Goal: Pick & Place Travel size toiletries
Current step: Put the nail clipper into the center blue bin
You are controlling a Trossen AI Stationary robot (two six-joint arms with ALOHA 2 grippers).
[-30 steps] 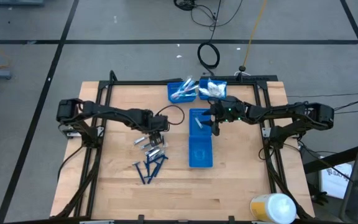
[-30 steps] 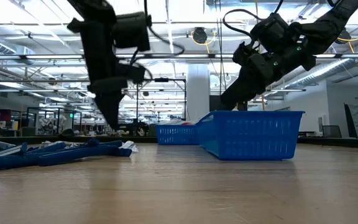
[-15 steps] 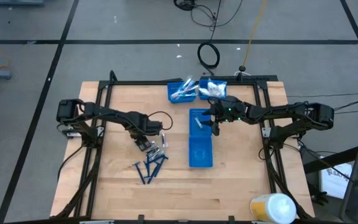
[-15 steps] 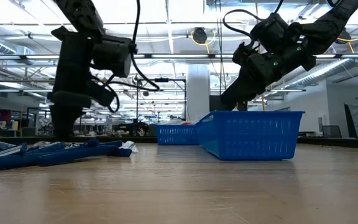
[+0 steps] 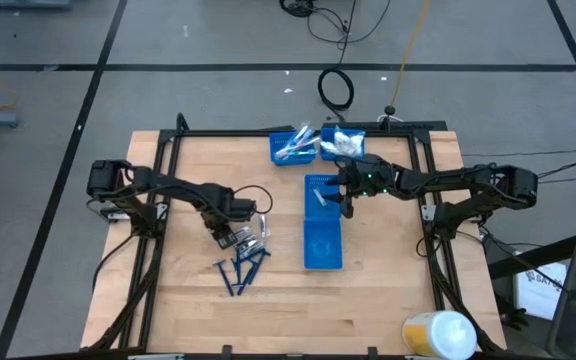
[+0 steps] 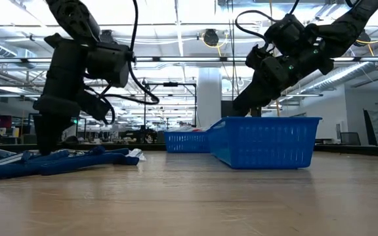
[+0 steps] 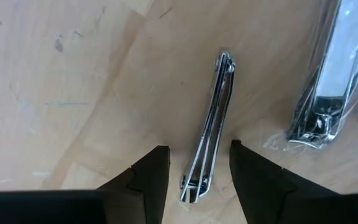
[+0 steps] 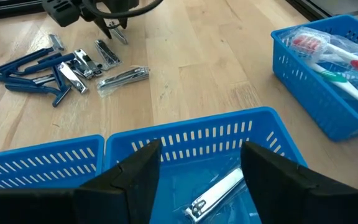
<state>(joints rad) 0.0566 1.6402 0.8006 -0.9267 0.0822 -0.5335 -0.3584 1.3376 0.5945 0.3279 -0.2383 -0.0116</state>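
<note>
The left gripper [image 7: 194,171] has its fingers open astride a silvery nail clipper [image 7: 210,130] lying on the table [image 7: 73,81], its long axis running straight out between them. The right gripper [image 8: 197,165] hovers open and empty above a blue bin [image 8: 185,146].

A wooden bench [image 5: 388,290] carries four blue bins [image 5: 322,235]; a black cable coil [image 5: 336,89] lies on the floor at twelve o'clock
</note>
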